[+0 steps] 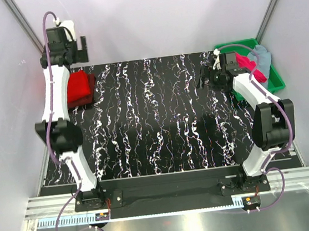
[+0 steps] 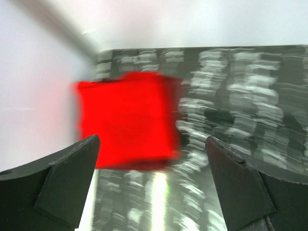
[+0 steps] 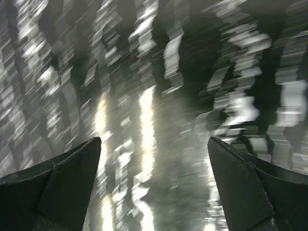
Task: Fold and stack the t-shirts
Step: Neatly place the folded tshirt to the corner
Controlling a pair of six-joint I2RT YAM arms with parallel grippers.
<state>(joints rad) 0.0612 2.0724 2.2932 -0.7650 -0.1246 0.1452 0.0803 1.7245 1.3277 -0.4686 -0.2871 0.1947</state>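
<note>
Red t-shirt (image 1: pixel 79 86), neat folded square atop maroon t-shirt (image 1: pixel 83 103); left pincer (image 2: pixel 153 140) and right pincer (image 3: pixel 155 140) wide, empty.

Left arm (image 1: pixel 52 102) and right arm (image 1: pixel 250 89): white shells are alternating with black joint blocks. A purple cable (image 1: pixel 44 27) is running along each arm. Bases (image 1: pixel 90 198) are showing black. Left gripper (image 2: pixel 151 144) and right gripper (image 3: pixel 154 144) are showing matte black, wedge-shaped fingers (image 2: pixel 62 178).
</note>
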